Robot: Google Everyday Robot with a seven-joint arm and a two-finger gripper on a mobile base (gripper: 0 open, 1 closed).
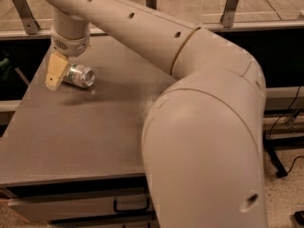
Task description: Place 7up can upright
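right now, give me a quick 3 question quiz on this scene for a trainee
1. True or false: the 7up can stands upright on the table.
2. Where is the gripper? A) beside the can, at the table's far part; B) at the table's near edge; C) out of view.
3. Fill in: the can lies on its ____.
Key: 1 false; 2 A; 3 side.
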